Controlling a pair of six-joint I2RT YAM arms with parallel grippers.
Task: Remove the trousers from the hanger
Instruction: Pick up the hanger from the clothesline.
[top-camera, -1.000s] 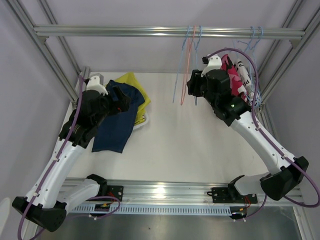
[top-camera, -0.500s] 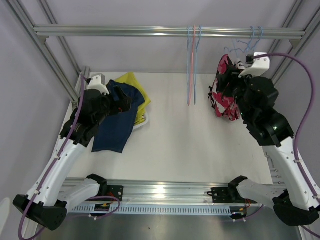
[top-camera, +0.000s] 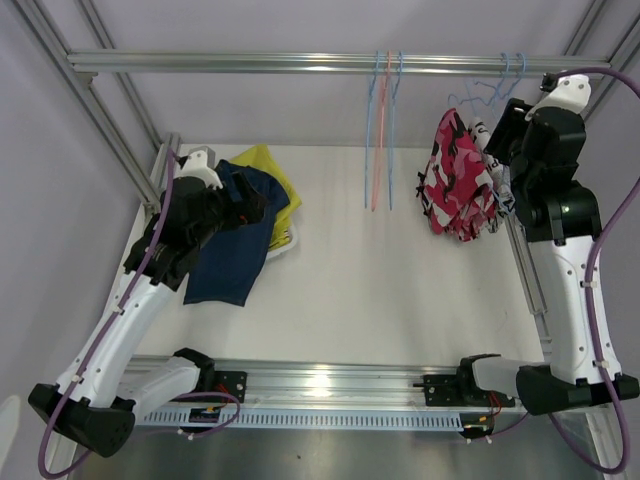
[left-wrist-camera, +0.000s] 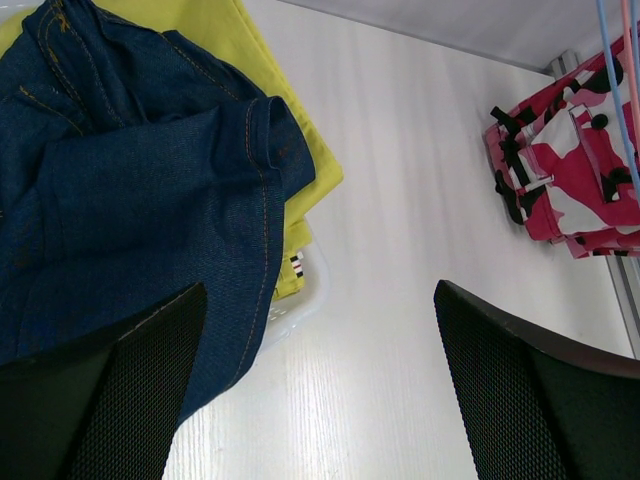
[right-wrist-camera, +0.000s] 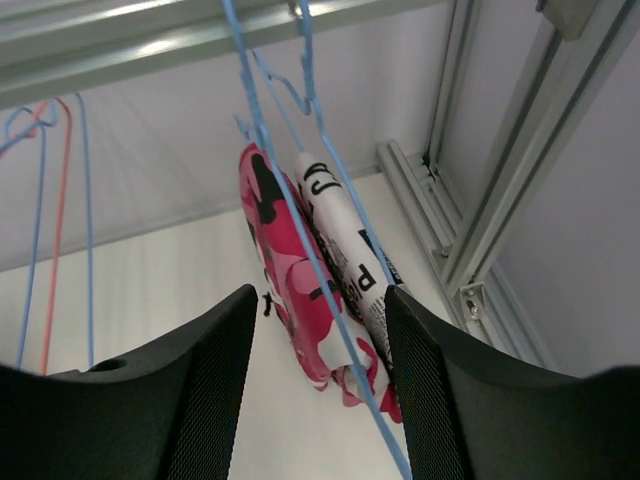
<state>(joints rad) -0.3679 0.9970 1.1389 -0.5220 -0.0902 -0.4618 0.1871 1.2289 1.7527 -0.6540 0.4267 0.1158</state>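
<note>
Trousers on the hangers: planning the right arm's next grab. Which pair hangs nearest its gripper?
The white pair with black lettering; the pink-red pair hangs beyond it.

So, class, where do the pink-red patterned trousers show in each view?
Top external: the pink-red patterned trousers hang upper right, below the rail.
Left wrist: far right edge.
Right wrist: centre, left of the white lettered pair.
Shared landmark: the white table.

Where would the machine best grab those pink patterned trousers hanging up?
Probably the loose lower end of the pink-red trousers, approached from the table's middle. They hang draped from a blue hanger, and the white lettered trousers crowd their other side.
</note>
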